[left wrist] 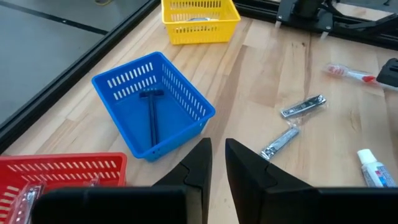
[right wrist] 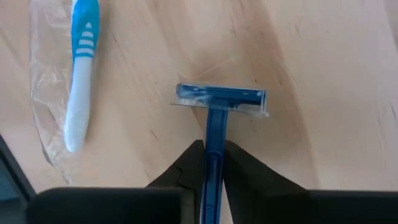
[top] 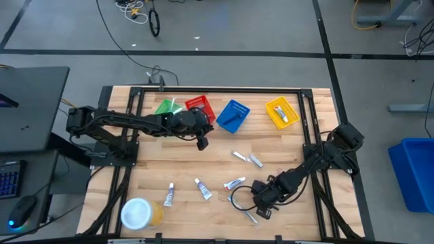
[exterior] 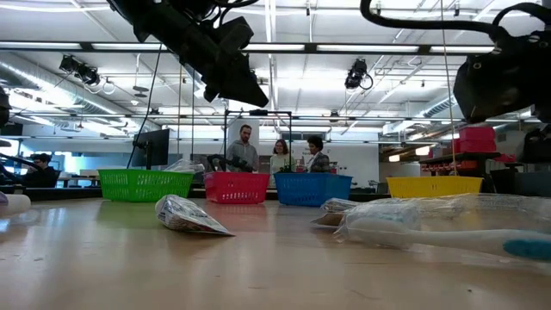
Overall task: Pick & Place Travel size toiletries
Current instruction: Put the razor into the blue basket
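Right gripper (right wrist: 211,163) is seen down at the table (top: 203,152), fingers clamped on the handle of a blue razor (right wrist: 219,106); this grip is only readable in the right wrist view. A wrapped blue-and-white toothbrush (right wrist: 79,68) is shown lying just beside the razor there. In the high view the same gripper (top: 261,196) is placed well away from the blue basket (top: 232,115), near the table's front edge, but the razor cannot be made out.

Left gripper (left wrist: 214,163) is held above the table just beside the blue basket (left wrist: 152,102), fingers nearly together, nothing between them. A second dark razor (left wrist: 151,112) inside the blue basket is revealed by the left wrist view and the high view. Two nail clippers (left wrist: 303,106) and a small white tube (left wrist: 373,169) are seen on the wood beyond the blue basket; red basket (left wrist: 62,171) and yellow basket (left wrist: 199,18) flank it.

Four baskets in a row, green basket (exterior: 145,183) farthest from the blue one, are shown in the low view, with three people (exterior: 280,157) standing behind. Yellow jar (top: 139,213) is caught by the high view only, at the front corner far from the blue basket.
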Controlling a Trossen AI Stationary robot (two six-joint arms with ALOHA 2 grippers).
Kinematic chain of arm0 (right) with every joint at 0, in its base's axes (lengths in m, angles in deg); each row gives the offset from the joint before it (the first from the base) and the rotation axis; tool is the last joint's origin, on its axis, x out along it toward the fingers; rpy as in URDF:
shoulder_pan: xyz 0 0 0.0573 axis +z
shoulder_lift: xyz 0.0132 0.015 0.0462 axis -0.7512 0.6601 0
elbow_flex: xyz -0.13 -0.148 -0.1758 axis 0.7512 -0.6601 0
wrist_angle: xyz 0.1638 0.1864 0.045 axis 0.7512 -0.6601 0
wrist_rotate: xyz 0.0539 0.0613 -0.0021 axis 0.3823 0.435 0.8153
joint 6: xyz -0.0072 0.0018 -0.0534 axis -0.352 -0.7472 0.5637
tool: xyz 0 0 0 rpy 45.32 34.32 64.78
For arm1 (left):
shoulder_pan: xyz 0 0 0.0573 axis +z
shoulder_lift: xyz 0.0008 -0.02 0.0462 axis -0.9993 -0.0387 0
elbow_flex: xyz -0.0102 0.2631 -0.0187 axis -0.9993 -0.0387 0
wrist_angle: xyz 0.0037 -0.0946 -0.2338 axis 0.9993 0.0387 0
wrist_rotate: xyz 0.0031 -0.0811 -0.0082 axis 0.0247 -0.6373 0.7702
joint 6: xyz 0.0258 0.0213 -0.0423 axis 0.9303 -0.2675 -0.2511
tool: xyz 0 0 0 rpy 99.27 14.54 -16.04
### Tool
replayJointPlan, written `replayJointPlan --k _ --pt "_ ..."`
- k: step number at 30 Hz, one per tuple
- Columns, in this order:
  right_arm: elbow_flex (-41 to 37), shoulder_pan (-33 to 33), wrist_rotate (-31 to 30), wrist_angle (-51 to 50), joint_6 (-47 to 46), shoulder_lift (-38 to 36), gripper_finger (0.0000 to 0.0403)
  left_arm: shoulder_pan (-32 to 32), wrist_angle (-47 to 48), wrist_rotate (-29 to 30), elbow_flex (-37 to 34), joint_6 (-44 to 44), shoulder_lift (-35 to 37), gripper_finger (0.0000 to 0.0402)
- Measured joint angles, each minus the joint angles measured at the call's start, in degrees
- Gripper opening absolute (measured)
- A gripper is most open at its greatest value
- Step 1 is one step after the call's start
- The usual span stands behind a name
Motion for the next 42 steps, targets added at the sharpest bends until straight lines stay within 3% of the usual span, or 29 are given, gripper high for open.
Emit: replayJointPlan --k 4,10,17,22,28,33,36,42 --pt "-0.3 -1.8 0.2 -0.4 5.0 -1.8 0.0046 0.0 0.1 1.2 0.0 -0.3 0.0 0.0051" --pt "-0.3 -6.2 -5.3 -2.3 17.6 -8.4 0.0046 0.0 0.1 1.3 0.0 -1.3 0.0 0.0051" --pt "-0.2 -17.8 -25.0 -0.9 40.3 -17.0 0.0055 0.0 0.1 3.8 0.0 -2.9 0.0 0.0051" --pt "-0.2 -28.8 -32.2 9.2 56.4 -17.8 0.0062 0.0 0.1 4.2 0.0 -3.0 0.0 0.0051" --pt "-0.2 -41.3 -18.5 24.5 81.8 -16.2 0.0057 0.0 0.2 4.2 0.0 -3.0 0.0 0.0051" --pt "-0.1 -50.0 -12.3 30.2 83.9 -12.8 0.0060 0.0 0.1 4.7 0.0 -3.0 0.0 0.0051" --pt "-0.1 -54.5 -8.5 30.7 85.2 -9.8 0.0063 0.0 -0.2 8.1 0.0 -2.9 0.0 0.0051" --pt "-0.2 -58.7 0.7 34.1 90.2 -3.1 0.0062 0.0 0.2 12.0 0.0 -2.9 0.1 0.0051"
